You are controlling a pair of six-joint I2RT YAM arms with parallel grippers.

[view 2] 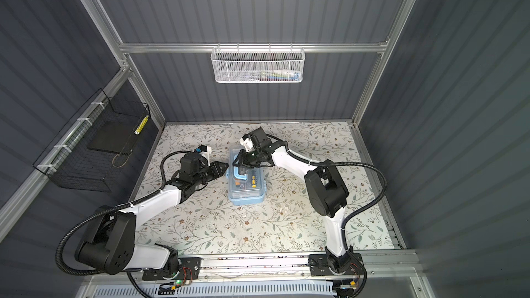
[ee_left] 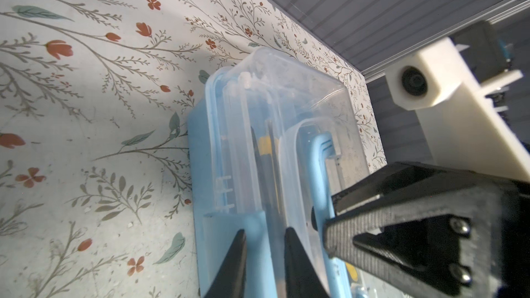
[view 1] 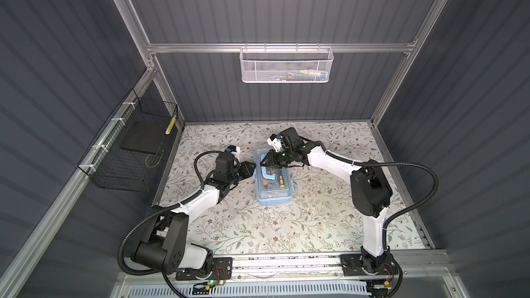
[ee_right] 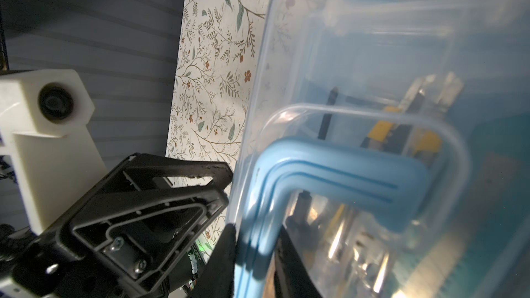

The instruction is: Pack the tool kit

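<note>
The tool kit [view 1: 272, 193] [view 2: 247, 194] is a light-blue box with its clear lid down, standing mid-table in both top views. Yellow-black tools [view 1: 279, 181] [ee_right: 384, 130] show through the lid. My right gripper [view 1: 262, 163] [view 2: 235, 161] [ee_right: 255, 229] reaches in from the right and is part open around the blue C-shaped handle [view 1: 265, 174] [ee_right: 329, 173] on the lid. My left gripper [view 1: 253, 171] [view 2: 227, 167] [ee_left: 265, 232] is at the box's left side. Its fingers stand a little apart, with the edge of the blue latch tab [ee_left: 226, 225] and the lid rim between them.
A white mesh basket [view 1: 286, 65] with small items hangs on the back wall. A black wire basket [view 1: 132, 150] on the left wall holds a dark slab and a yellow-black stick [view 1: 171, 126]. The floral table [view 1: 286, 225] is walled on three sides.
</note>
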